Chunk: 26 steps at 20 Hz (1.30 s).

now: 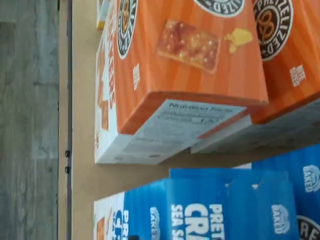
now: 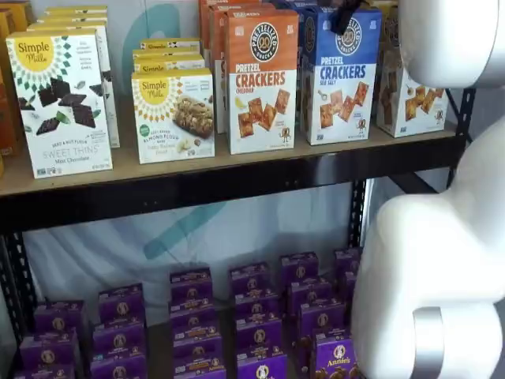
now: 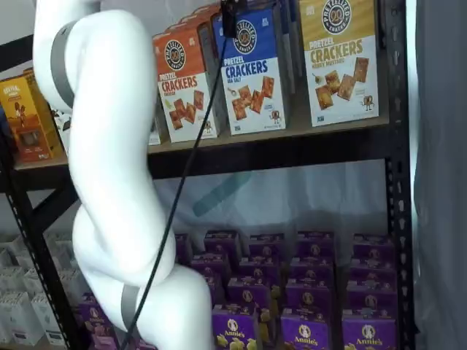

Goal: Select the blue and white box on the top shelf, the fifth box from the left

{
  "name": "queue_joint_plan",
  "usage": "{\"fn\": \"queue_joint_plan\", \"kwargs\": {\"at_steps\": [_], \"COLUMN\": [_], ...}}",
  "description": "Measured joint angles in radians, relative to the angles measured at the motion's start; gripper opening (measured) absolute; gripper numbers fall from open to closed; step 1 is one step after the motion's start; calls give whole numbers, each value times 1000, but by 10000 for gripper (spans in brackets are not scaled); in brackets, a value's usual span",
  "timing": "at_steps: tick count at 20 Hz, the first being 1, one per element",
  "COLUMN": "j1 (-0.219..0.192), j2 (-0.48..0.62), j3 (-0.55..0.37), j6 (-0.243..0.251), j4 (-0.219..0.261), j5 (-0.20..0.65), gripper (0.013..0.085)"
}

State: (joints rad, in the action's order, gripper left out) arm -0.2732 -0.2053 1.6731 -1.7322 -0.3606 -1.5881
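Observation:
The blue and white box (image 2: pixel 343 75) stands upright on the top shelf (image 2: pixel 197 167), between an orange carton and a yellow-topped one. It also shows in a shelf view (image 3: pixel 254 73) and, turned on its side, in the wrist view (image 1: pixel 210 212). More blue cartons stand behind it. My gripper (image 2: pixel 346 16) shows only as black fingers at the box's top front edge. In a shelf view the gripper (image 3: pixel 228 18) hangs from above with a cable beside it. No gap between the fingers shows, and I cannot tell whether they touch the box.
An orange Cheddar carton (image 2: pixel 263 79) stands left of the blue box and a yellow-topped carton (image 3: pixel 339 58) right of it. Simple Mills boxes (image 2: pixel 175 114) are further left. Purple boxes (image 2: pixel 260 316) fill the lower level. My white arm (image 3: pixel 109 182) crosses the foreground. A black upright (image 3: pixel 398 146) edges the shelves.

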Motion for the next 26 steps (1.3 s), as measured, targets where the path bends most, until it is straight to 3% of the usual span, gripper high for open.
{"fn": "queue_joint_plan", "kwargs": {"at_steps": [6, 13, 26], "j1": [11, 38, 68], "j2": [23, 72, 68], "j3": [17, 84, 71], "j6": [-4, 8, 22], "j4": [43, 109, 150], "j5": [-31, -132, -128], "gripper": [850, 850, 850]}}
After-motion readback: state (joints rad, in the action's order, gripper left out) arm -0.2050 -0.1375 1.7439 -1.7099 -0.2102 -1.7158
